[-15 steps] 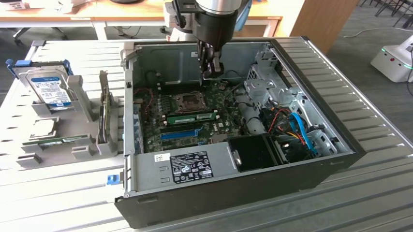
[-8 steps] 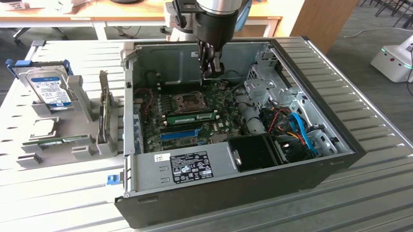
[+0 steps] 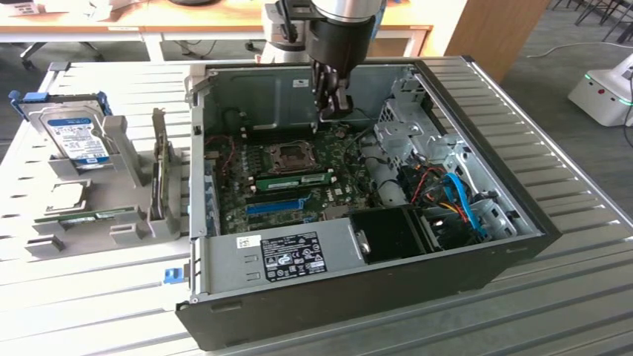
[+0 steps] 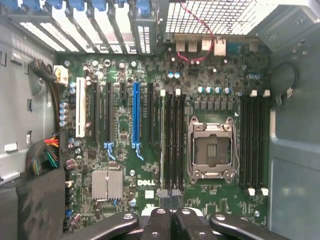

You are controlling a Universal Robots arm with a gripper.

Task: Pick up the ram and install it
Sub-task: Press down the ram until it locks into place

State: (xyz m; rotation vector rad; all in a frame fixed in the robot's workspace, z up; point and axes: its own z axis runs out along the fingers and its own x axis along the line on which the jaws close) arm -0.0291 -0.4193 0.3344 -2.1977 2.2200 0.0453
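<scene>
Above the open black computer case (image 3: 396, 297), the arm's black gripper (image 3: 331, 110) hangs empty with its fingers pressed together, probably as a blunt pushing tip. The long green ram stick (image 3: 296, 180) stands edge-up in its motherboard slot beside the silver processor socket (image 3: 293, 154).

- Bright, even room light; the ridged metal table (image 3: 99, 297) washes out pale at the exterior view's left.
- The computer case (image 3: 396, 289) shades its own interior.
- Wrist view: glare whitens the perforated panel (image 4: 220, 15); the motherboard (image 4: 130, 170) is evenly lit.
</scene>
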